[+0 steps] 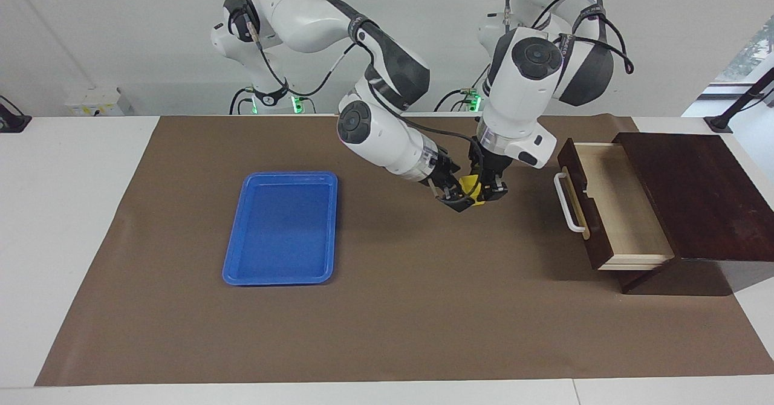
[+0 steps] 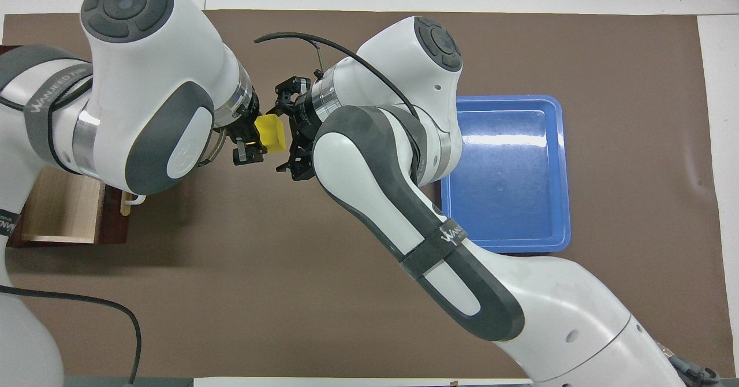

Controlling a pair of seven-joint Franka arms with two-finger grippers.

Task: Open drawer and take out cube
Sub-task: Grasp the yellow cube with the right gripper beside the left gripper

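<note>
Inspection finds the drawer (image 1: 611, 205) of the dark reddish-brown wooden box (image 1: 695, 193) pulled fully out at the left arm's end of the table, its white bar handle (image 1: 567, 202) facing the middle of the table and its pale wood interior exposed with nothing seen inside. The yellow cube (image 2: 271, 134) is out of the drawer and held in the air above the brown mat (image 1: 393, 320), between the drawer and the blue tray (image 1: 281, 230). The left gripper (image 1: 487, 190) points downward and is clamped on the cube. The right gripper (image 2: 284, 130) comes in from the side, tilted, and sits right at the cube's free side; in the overhead view its fingers (image 2: 286, 166) straddle the cube, one to each side of it, with jaws spread wide. Whether those fingers actually touch the cube cannot be determined from either view, as the facing view shows the right gripper overlapping most of the cube. The blue tray lies flat on the mat toward the right arm's end of the table, well apart from both grippers, and holds nothing. The mat covers most of the white table (image 1: 72, 211).
</note>
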